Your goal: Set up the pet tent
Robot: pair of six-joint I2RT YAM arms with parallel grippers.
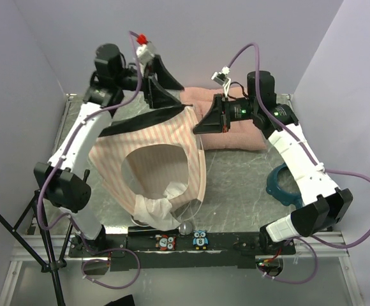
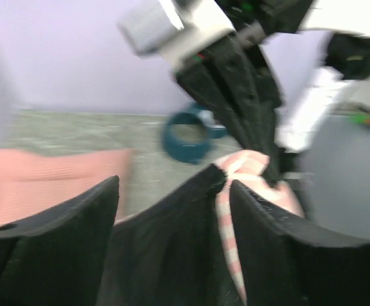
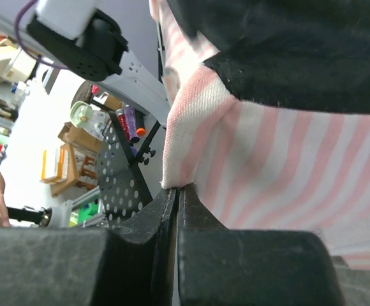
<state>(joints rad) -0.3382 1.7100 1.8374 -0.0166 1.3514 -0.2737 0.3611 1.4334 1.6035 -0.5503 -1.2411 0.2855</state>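
So the grey table [image 1: 249, 191] is mostly taken up on its left side by the pet tent [image 1: 118, 159]. It is held up by a corner, pink-striped side up, with a big round opening showing from above and white mesh bunched at the near edge. Behind it, at the back, the pink cushion [image 1: 236, 137] lies flat. The left gripper [image 1: 161, 84] hangs over the tent's back edge with its fingers spread wide and black floor fabric between them. The right gripper [image 1: 198, 127] has its fingers pressed tight on a striped corner of the tent. A teal ring [image 1: 281, 185] sits off to the right.
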